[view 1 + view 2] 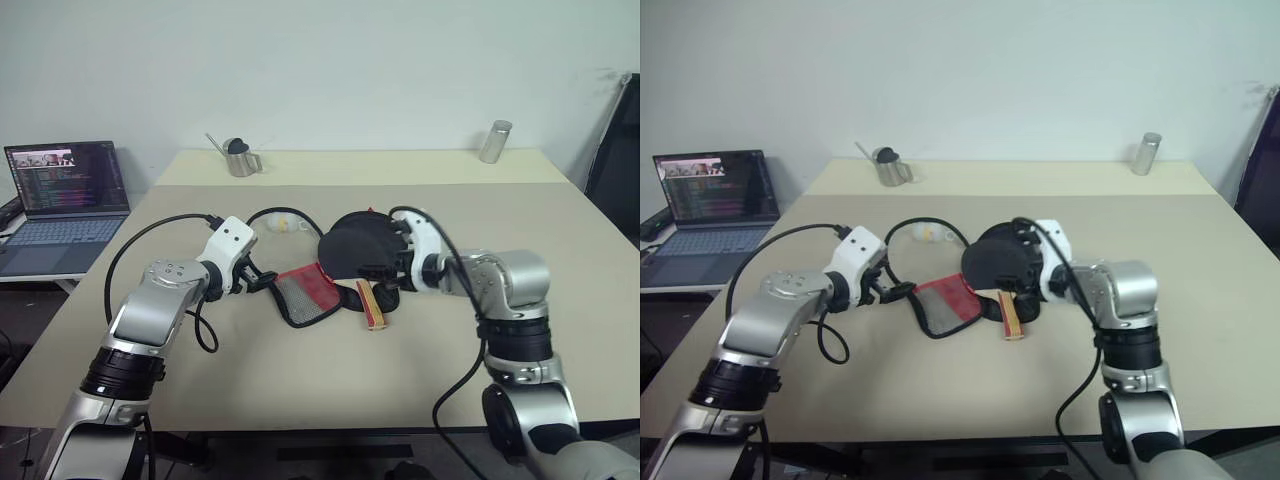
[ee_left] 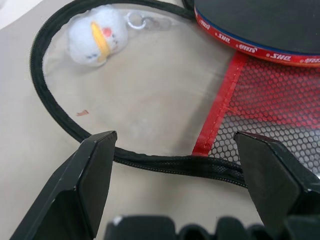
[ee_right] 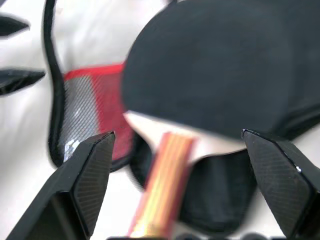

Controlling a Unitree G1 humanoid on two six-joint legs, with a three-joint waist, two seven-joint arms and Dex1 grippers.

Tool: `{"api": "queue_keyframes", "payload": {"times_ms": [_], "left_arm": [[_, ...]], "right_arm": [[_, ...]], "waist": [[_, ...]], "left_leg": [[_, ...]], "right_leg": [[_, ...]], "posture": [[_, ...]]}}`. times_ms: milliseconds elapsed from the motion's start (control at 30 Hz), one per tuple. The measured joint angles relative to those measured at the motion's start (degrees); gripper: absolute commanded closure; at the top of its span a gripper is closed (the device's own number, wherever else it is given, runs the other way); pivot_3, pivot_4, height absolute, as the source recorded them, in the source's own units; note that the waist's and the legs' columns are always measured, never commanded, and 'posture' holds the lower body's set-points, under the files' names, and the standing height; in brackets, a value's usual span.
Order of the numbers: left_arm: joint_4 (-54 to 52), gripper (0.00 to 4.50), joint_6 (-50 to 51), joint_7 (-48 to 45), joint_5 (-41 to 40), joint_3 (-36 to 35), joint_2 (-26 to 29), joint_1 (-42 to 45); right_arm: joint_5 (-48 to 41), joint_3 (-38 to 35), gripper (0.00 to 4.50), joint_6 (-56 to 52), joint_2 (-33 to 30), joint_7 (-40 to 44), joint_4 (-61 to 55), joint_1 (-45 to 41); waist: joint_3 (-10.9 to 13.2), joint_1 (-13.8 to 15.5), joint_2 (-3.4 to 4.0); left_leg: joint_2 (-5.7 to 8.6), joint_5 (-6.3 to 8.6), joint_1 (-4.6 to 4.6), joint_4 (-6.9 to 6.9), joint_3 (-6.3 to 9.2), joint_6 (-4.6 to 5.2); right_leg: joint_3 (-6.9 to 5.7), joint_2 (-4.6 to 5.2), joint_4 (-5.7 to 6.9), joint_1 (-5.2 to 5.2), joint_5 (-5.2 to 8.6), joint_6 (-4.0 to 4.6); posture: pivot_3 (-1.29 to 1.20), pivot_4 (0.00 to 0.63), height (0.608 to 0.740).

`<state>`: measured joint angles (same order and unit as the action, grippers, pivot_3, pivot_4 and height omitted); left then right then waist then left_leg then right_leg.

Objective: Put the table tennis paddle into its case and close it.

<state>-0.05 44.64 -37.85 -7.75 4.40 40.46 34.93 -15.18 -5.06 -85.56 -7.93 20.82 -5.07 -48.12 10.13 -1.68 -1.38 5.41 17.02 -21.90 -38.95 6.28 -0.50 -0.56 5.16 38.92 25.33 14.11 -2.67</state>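
Paddle (image 1: 358, 262) lies on the open case (image 1: 310, 292), handle toward the spread-fingered right gripper (image 3: 185, 165); left gripper (image 2: 180, 170), jaws apart, straddles the case's zipper edge.

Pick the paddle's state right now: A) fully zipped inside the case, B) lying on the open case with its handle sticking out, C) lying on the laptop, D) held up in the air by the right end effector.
B: the paddle lies on the open case, its wooden handle poking out over the table, and the right end effector stands open around the handle.
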Motion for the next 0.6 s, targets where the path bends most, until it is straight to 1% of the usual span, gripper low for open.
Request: {"api": "queue_keyframes", "payload": {"times_ms": [100,200,333,533,600], "left_arm": [[0.0,0.39,0.0,-0.1,0.1,0.0,0.0,0.0],[0.0,0.39,0.0,-0.1,0.2,0.0,-0.1,0.0],[-0.1,0.39,0.1,-0.1,0.2,0.4,-0.5,0.0],[-0.1,0.39,0.1,0.1,0.2,0.4,-0.6,-0.1],[-0.3,0.39,0.2,0.2,0.2,0.4,-0.5,-0.3]], "right_arm": [[0.0,-0.2,0.04,-2.6,2.0,-2.5,-2.0,1.9],[0.5,1.2,0.04,-3.1,2.7,-4.7,-2.5,3.4],[1.2,1.9,0.04,-1.0,3.7,-7.2,0.4,4.3],[1.2,3.1,0.04,2.9,3.8,-7.8,3.2,4.3],[1.2,3.5,0.41,3.6,3.8,-8.0,3.7,4.3]], "waist": [[0.0,0.1,0.00],[0.0,-0.1,0.00],[0.0,-0.4,0.00],[0.0,-0.4,0.00],[0.0,-0.4,0.00]], "left_leg": [[-0.01,0.00,0.00,0.00,0.00,0.00],[-0.01,0.00,0.02,0.00,-0.01,0.00],[-0.02,0.00,0.06,0.01,-0.04,0.00],[-0.02,0.00,0.08,0.01,-0.04,0.00],[-0.03,0.00,0.10,0.01,-0.04,0.00]], "right_leg": [[-0.01,0.00,0.01,0.00,0.00,0.00],[0.01,-0.01,0.04,0.01,0.00,0.00],[0.04,-0.02,0.06,0.01,0.00,0.00],[0.03,-0.03,0.06,-0.01,0.00,0.00],[0.03,-0.03,0.06,-0.01,0.00,0.00]], "posture": [[0.00,0.150,0.740],[0.00,0.150,0.740],[0.00,0.150,0.740],[0.00,0.150,0.740],[0.00,0.150,0.740]]}}
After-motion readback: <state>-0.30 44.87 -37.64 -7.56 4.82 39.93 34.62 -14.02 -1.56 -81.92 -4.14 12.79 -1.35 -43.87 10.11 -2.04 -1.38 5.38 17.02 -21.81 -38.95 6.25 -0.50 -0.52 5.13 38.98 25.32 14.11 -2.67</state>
